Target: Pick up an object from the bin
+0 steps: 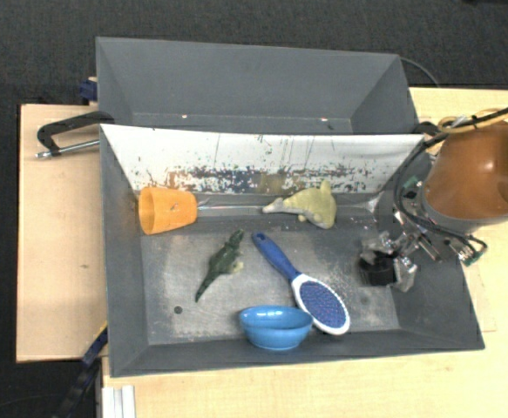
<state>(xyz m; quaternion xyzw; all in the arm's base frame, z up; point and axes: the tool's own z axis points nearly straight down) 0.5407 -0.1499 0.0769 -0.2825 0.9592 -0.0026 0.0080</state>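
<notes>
Nothing has left the bin (121, 259) so far as can be seen, so the pick itself is all to do. At the left end of the back wall an orange cup (167, 209) lies on its side, touching nothing else. Nearer the middle of the floor a slim green toy lizard (221, 264) lies on a slant, apart from its neighbours. Against the front wall sits a blue bowl (275, 326), and a brush (301, 286) with a blue handle and a white-rimmed blue head runs from the middle of the floor down to the bowl, its head just beside the bowl's right rim. By the middle of the back wall rests a pale yellow-green toy animal (308, 205). At the right, the gripper (386, 266) hangs low inside the bin near the right wall, well apart from the cup and the lizard. The brush head is the nearest thing, yet not touching it. Whether the jaws stand wide or narrow cannot be told, and a dark lump under them may be part of the robot or a small thing. No thing is plainly held, so closing on one and lifting it remain.
</notes>
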